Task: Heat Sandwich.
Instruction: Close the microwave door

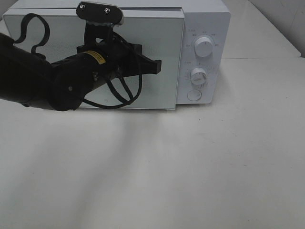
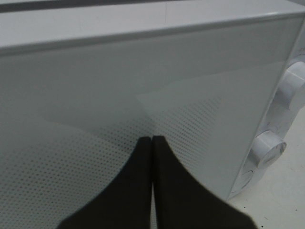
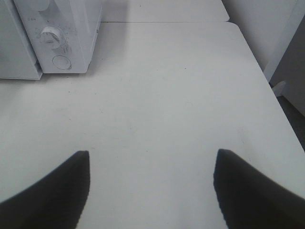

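A white table (image 1: 190, 167) fills the scene, with a pale wall (image 3: 259, 28) beyond its far right edge; a white microwave oven (image 1: 209, 21) stands at the back of the table, its door (image 1: 162, 36) turned forward; the door is slightly ajar. On the oven's control panel sit an upper dial (image 1: 204, 47), a lower dial (image 1: 198, 76) and a round button (image 1: 194, 95) beneath them.

The black left arm (image 1: 43, 81), trailing looped cables (image 1: 119, 98), reaches across the front of the door and hides much of its window; the left gripper (image 2: 152, 139) has its two fingers pressed together with nothing between them, tips right at the dotted window; actual contact cannot be made out.

The right gripper (image 3: 152, 153), out of sight in the high view, hangs over bare tabletop in front of and to the right of the oven, jaws spread wide and holding nothing.

The sandwich shows in none of the views; its place cannot be told.
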Robot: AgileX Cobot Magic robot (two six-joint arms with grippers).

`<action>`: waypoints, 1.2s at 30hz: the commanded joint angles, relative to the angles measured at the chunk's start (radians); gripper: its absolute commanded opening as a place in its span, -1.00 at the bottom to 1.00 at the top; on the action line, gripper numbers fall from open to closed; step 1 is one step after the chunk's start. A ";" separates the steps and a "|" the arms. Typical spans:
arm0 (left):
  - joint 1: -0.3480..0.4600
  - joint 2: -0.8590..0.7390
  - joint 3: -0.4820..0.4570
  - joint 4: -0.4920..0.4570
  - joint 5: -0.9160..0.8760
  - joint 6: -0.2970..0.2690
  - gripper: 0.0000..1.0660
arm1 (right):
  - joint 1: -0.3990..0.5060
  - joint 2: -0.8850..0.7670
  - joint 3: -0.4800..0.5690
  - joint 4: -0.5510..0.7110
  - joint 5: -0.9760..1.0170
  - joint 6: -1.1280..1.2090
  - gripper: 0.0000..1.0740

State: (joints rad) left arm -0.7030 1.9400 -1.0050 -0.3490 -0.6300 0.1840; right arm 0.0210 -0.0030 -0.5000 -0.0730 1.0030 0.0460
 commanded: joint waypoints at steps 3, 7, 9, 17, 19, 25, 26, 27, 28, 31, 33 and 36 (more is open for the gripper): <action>0.015 0.022 -0.038 -0.049 -0.038 0.002 -1.00 | -0.005 -0.026 0.002 0.003 -0.005 -0.008 0.32; 0.040 0.030 -0.100 -0.063 -0.012 0.031 -1.00 | -0.005 -0.026 0.002 0.003 -0.005 -0.008 0.29; 0.045 0.030 -0.111 -0.063 -0.007 0.034 -1.00 | -0.005 -0.026 0.002 0.003 -0.005 -0.008 0.28; 0.088 0.031 -0.158 -0.062 0.091 0.045 -1.00 | -0.005 -0.026 0.002 0.003 -0.005 -0.008 0.25; 0.085 0.031 -0.158 -0.055 0.090 0.047 -1.00 | -0.005 -0.026 0.002 0.003 -0.005 -0.008 0.25; 0.080 0.031 -0.158 -0.055 0.090 0.046 -1.00 | -0.005 -0.026 0.002 0.003 -0.005 -0.008 0.25; 0.080 0.031 -0.158 -0.055 0.090 0.046 -1.00 | -0.005 -0.026 0.002 0.003 -0.005 -0.008 0.25; 0.080 0.030 -0.158 -0.055 0.090 0.046 -1.00 | -0.005 -0.026 0.002 0.003 -0.005 -0.008 0.25; 0.080 0.029 -0.158 -0.055 0.090 0.046 -1.00 | -0.005 -0.026 0.002 0.003 -0.005 -0.008 0.25; 0.080 0.029 -0.158 -0.055 0.091 0.045 -1.00 | -0.005 -0.026 0.002 0.003 -0.005 -0.008 0.25; 0.080 0.029 -0.158 -0.055 0.098 0.045 -1.00 | -0.005 -0.026 0.002 0.003 -0.005 -0.008 0.25; 0.072 0.022 -0.158 -0.056 0.123 0.045 -1.00 | -0.005 -0.026 0.002 0.003 -0.005 -0.008 0.25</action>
State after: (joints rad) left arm -0.6630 1.9660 -1.1340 -0.3370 -0.4200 0.2350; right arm 0.0210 -0.0030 -0.5000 -0.0730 1.0030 0.0460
